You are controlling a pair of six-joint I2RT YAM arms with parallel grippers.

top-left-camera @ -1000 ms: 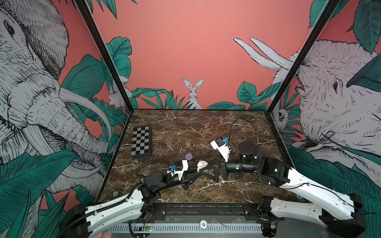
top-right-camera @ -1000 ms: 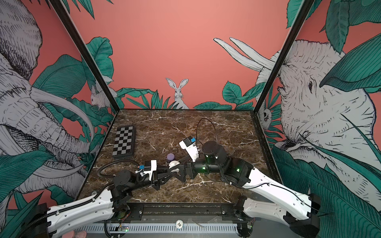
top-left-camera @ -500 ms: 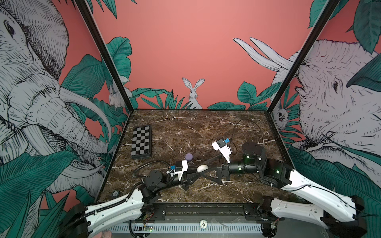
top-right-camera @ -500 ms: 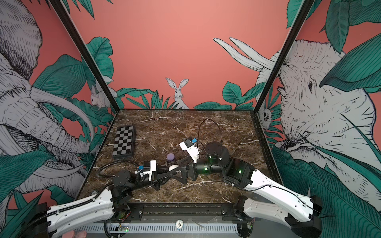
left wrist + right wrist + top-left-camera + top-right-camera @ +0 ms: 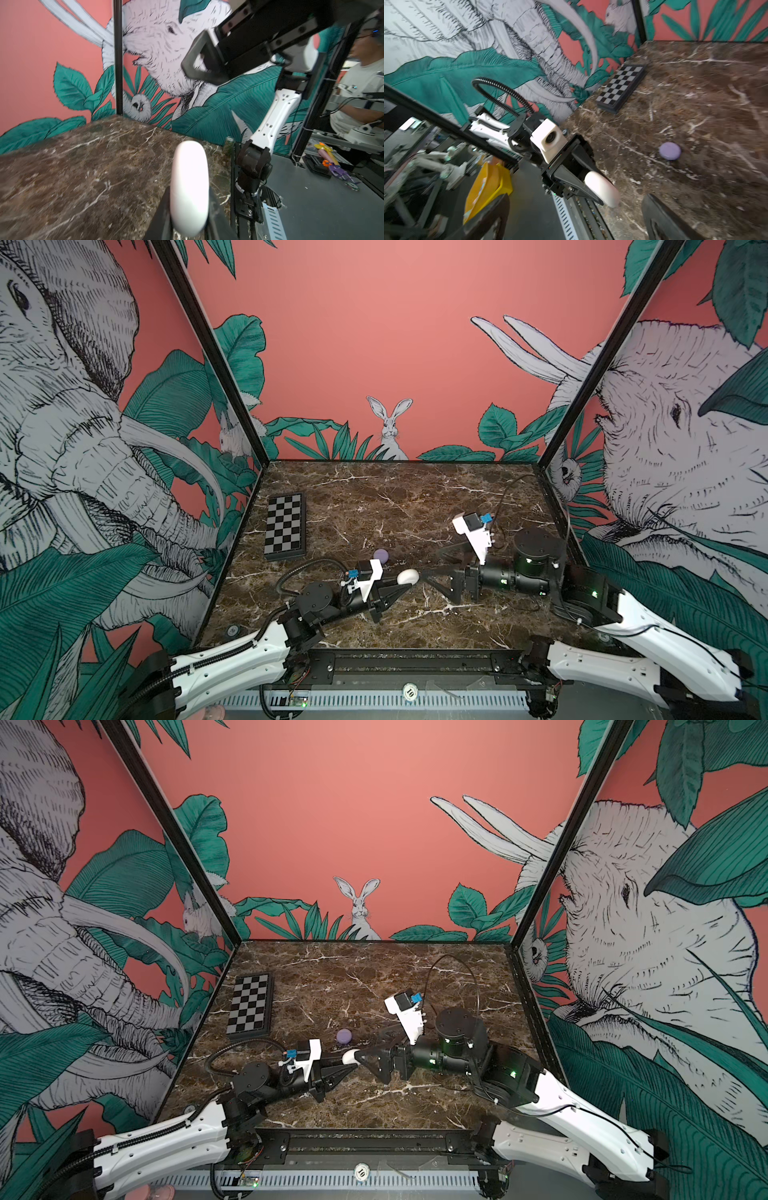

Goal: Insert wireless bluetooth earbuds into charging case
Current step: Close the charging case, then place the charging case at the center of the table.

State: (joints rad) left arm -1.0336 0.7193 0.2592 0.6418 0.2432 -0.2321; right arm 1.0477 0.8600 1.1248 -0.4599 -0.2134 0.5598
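The left fingers [image 5: 572, 186] pinch the white charging case [image 5: 408, 576] over the front middle of the desk [image 5: 374, 497], the right fingers [image 5: 662, 220] spread wide just beside it, and the lilac case [image 5: 381, 554] lies on the desk close behind

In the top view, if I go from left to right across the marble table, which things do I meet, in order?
The chessboard → lilac case → white case → open right gripper.
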